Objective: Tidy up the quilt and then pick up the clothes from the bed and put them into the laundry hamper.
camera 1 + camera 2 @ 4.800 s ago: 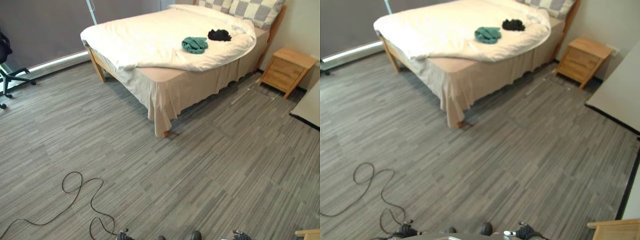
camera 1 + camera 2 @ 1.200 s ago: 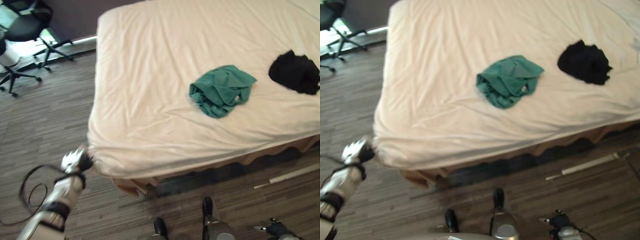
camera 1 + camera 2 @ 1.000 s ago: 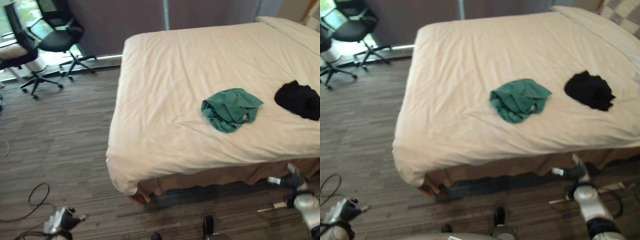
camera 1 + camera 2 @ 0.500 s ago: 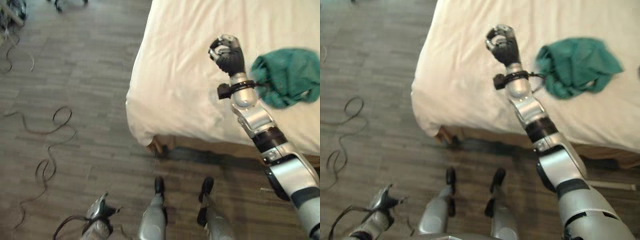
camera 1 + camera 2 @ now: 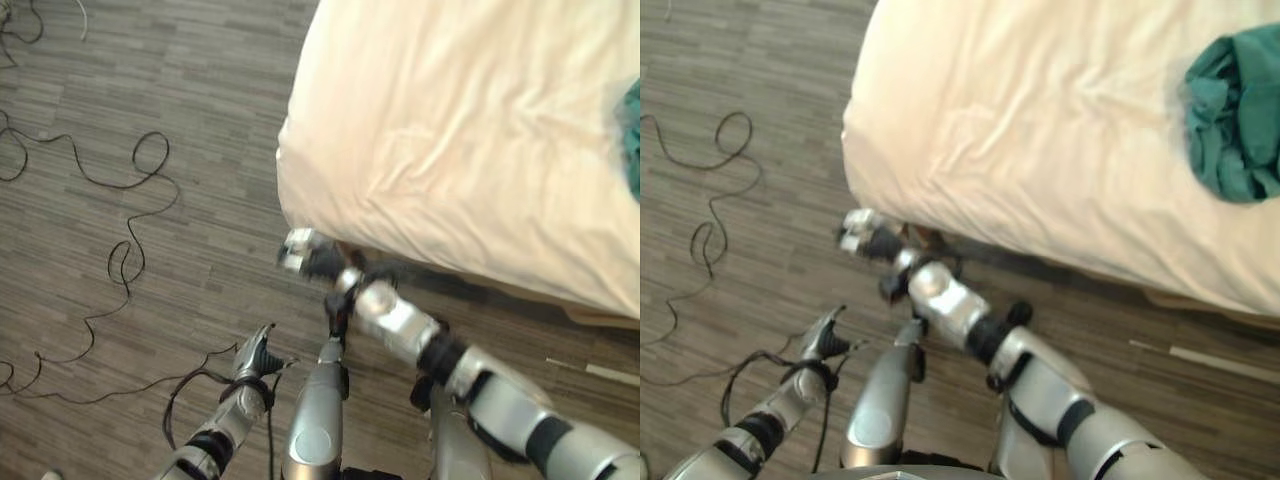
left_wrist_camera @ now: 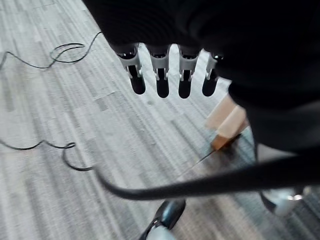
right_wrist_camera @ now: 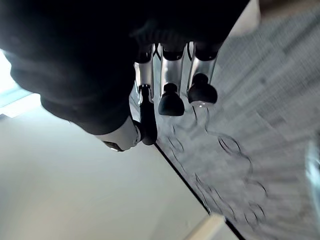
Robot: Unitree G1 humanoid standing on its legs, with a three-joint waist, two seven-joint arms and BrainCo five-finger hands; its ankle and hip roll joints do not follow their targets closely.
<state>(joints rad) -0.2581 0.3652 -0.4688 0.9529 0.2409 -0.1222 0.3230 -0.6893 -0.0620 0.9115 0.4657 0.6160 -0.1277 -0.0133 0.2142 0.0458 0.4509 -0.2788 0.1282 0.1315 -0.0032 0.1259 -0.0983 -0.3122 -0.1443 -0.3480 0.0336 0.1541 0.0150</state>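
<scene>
A matt, softly creased cloth quilt (image 5: 1040,120) lies above a matt, wood-grain streaked floor (image 5: 130,90).

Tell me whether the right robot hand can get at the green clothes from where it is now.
Probably not yet. The right robot hand is low by the bed's corner, and the green clothes lie well across the quilt; nothing blocks the way.

The left hand (image 6: 170,75) hangs over the grey striped floor (image 6: 75,140) with straight fingers, holding nothing. A light wooden bed leg (image 6: 226,122) stands near.
</scene>
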